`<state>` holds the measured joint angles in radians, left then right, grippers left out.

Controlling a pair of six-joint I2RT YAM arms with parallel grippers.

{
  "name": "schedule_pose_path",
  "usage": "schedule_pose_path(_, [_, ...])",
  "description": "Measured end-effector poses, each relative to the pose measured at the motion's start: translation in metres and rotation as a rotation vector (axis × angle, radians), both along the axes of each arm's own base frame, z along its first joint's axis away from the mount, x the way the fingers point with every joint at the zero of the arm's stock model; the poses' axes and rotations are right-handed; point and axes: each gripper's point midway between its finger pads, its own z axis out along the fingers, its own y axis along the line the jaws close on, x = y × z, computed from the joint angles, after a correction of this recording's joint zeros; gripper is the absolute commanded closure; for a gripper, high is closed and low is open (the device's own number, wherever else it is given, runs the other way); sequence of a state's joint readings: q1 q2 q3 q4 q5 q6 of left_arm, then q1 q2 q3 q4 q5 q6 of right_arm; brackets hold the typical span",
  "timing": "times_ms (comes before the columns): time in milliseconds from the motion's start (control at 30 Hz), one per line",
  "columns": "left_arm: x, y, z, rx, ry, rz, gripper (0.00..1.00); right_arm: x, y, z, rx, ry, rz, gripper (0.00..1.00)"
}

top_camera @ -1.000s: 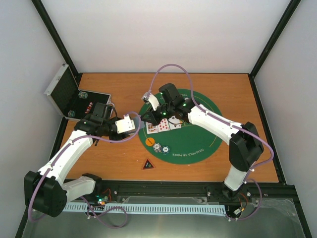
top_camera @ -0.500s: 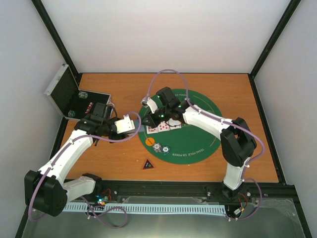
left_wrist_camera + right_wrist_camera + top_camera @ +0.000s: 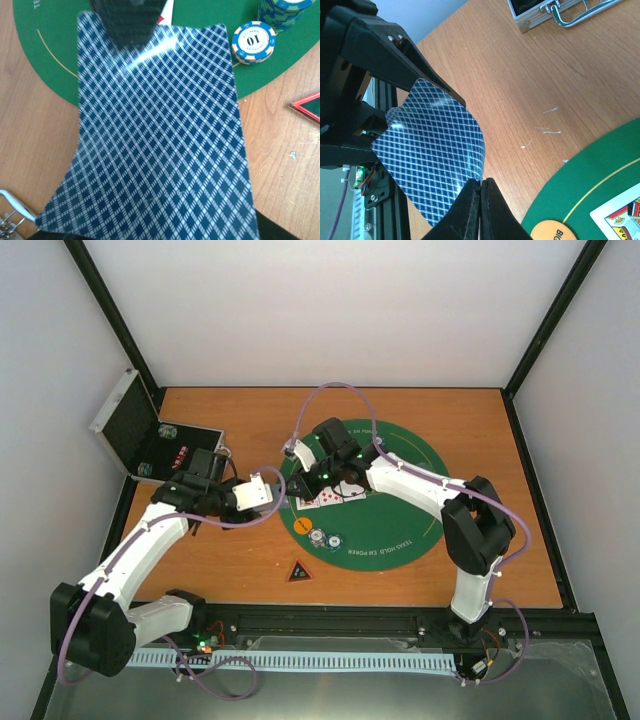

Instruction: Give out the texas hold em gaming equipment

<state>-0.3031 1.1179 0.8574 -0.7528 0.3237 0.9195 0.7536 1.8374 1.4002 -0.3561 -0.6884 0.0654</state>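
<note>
Black fingers of the right hand (image 3: 480, 186) are pressed together on the far edge of a playing card (image 3: 160, 140), whose blue diamond-checked back fills the left wrist view. A second ago that hand hung a little higher, over the row of face-up cards (image 3: 330, 496). It has since come down a little.

The left hand (image 3: 272, 490) has not shifted and is clamped on the card's near end. The card is therefore pinched at both ends and bows a little between them, held above the mat's left edge, left of centre in the overhead view.

To my eye this is a hand-over. The left hand would need to let go before the right can carry the card to its place on the felt.

Further out, a "10" chip (image 3: 253, 41) and a chip stack (image 3: 280, 10) sit on the felt at the upper right of the left wrist view. The red-edged triangle (image 3: 307, 104) lies on the bare wooden worktop (image 3: 230, 560) at that view's right edge. A silver case (image 3: 555, 12) rests along the top of the right wrist view.
</note>
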Motion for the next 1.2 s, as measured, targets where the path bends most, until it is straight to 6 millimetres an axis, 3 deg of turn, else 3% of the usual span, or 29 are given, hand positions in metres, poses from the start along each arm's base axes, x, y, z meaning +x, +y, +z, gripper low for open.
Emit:
schedule_pose_path(167, [-0.006,0.002,-0.018,0.01,0.034,-0.001,0.52,0.004,-0.005,-0.004,-0.016,-0.007,-0.018,0.97])
schedule_pose_path(667, [-0.014,-0.002,-0.081,0.015,0.169,-0.018,0.52,0.032,-0.052,-0.027,-0.06,0.004,-0.161,0.97])
schedule_pose_path(900, [-0.02,-0.002,-0.107,0.022,0.209,-0.021,0.39,0.04,-0.064,-0.013,-0.051,-0.039,-0.205,0.97])
schedule_pose_path(1200, [-0.026,-0.005,-0.116,0.004,0.2,-0.059,0.17,0.039,-0.068,0.003,-0.039,-0.067,-0.216,0.97])
